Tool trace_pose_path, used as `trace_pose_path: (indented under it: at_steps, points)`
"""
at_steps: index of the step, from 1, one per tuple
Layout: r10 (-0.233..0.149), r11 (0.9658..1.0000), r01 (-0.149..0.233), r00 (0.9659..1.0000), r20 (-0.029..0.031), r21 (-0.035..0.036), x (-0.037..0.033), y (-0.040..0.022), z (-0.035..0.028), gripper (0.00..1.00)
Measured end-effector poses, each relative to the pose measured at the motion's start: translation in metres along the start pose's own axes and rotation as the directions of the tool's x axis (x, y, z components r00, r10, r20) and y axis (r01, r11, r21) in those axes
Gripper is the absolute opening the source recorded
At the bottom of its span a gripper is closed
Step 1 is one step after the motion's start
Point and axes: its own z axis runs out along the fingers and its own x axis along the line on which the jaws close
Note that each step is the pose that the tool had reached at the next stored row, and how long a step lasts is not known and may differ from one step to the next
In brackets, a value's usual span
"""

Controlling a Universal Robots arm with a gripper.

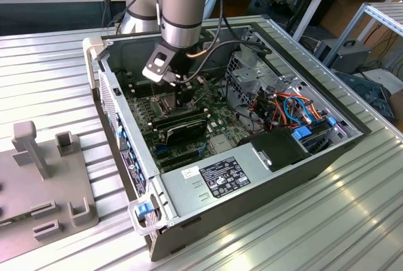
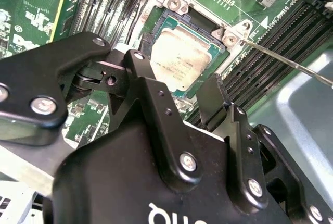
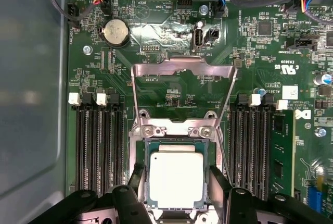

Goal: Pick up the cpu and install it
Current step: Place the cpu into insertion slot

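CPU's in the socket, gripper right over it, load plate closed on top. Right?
No. The load plate is swung open, clear of the cpu, as the first wrist view shows. The cpu does sit in the socket, gripper right over it.

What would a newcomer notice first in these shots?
The arm lowers its end effector into the open computer case, mid-frame in the exterior view. In the first wrist view the silver-topped cpu sits in its socket on the green motherboard, right by the end effector, with the socket's load plate hinged open.
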Motion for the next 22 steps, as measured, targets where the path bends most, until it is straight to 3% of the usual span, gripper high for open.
trace_pose_path:
  at_steps: [8, 22]
  points:
    - [0.000, 1.0000, 0.000, 1.0000, 0.0000, 0.0001, -0.0003, 0.0007, -0.0154, 0.61]
    - [0.000, 1.0000, 0.000, 1.0000, 0.0000, 0.0000, -0.0003, 0.0008, -0.0159, 0.61]
